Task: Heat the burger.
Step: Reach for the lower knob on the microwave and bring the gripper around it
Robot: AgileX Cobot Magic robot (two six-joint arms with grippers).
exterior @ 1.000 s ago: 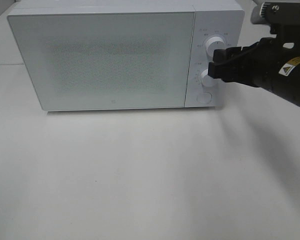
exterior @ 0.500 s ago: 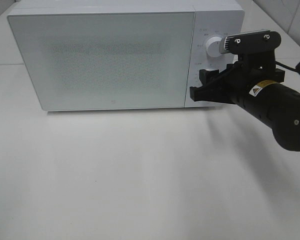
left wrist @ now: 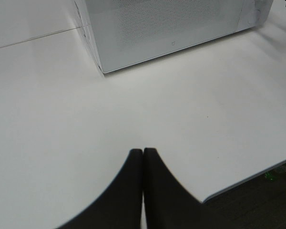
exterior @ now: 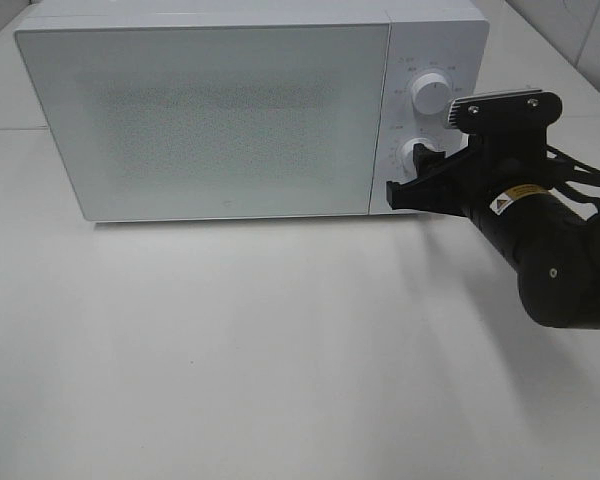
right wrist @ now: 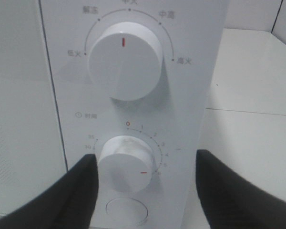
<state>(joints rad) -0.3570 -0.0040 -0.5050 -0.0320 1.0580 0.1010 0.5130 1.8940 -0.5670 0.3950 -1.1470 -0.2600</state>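
A white microwave [exterior: 205, 110] sits on the white table [exterior: 280, 340], at the 12 o'clock side of the high view. Its big frosted door [exterior: 210, 115] is shut. The burger does not show in any view, and you cannot see through the door.

The knobs are on the 3 o'clock side of the door. The top knob [right wrist: 125, 64] has a red line that points to 12 o'clock. Under it is the timer knob [right wrist: 128, 162]. Its red line points to about 3 o'clock. At 6 o'clock from the timer knob is a flat round button [right wrist: 126, 211].

The right pincer [exterior: 408, 178] comes in from 4 o'clock in the high view. It is right in front of the timer knob. Its two black fingers [right wrist: 69, 193] are spread wide, one on each side of the knob. One finger is just beside the knob's edge and the other is a bit away. I cannot tell if either one touches it.

The left pincer [left wrist: 143, 155] is pressed together with nothing in it. It is over the bare table, well apart from the microwave.
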